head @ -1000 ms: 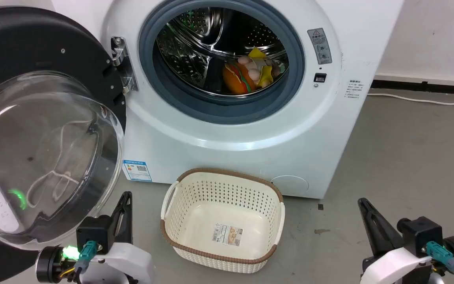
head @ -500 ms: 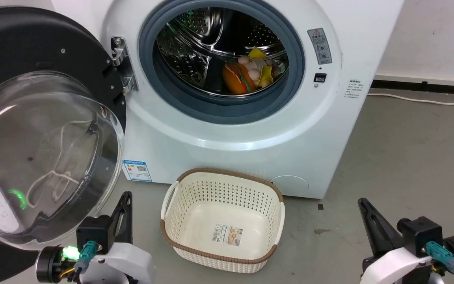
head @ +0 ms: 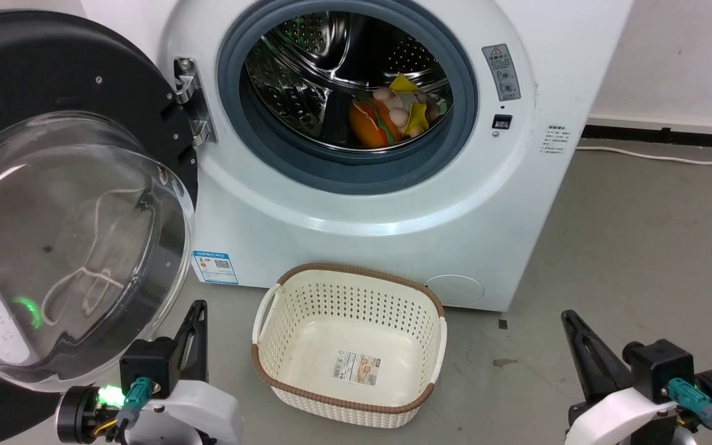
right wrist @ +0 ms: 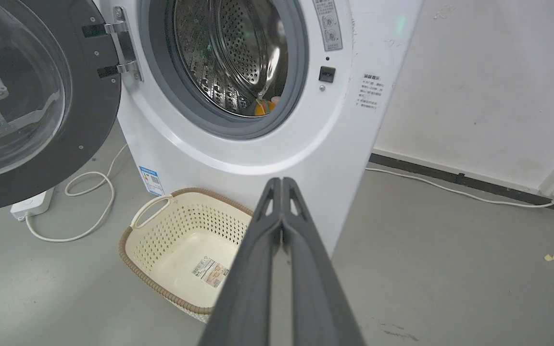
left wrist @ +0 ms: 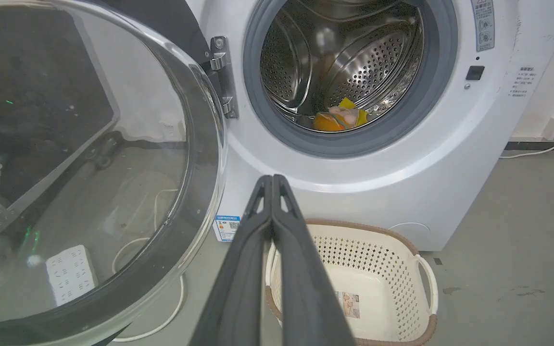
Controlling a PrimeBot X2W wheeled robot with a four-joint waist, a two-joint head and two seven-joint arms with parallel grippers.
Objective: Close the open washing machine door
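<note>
Head and wrist views of the front-loading washing machine [head: 362, 235]. The washing machine door [head: 34, 68] stands wide open, swung out to the robot's left on the metal hinge [head: 192, 102] at the left edge of the round recess, with its clear glass bowl [head: 65, 247] bulging toward the camera. The steel drum [head: 306, 68] is exposed and holds small coloured toys [head: 393, 114]. A cream perforated basket [head: 269, 364] sits on the grey floor [head: 640, 247] just in front of the machine. The left gripper [left wrist: 272, 179], fingers pressed together on nothing, hangs near the door's lower rim without touching it. The right gripper [right wrist: 282, 180], likewise clenched and empty, is well apart from the door, to the basket's right
</note>
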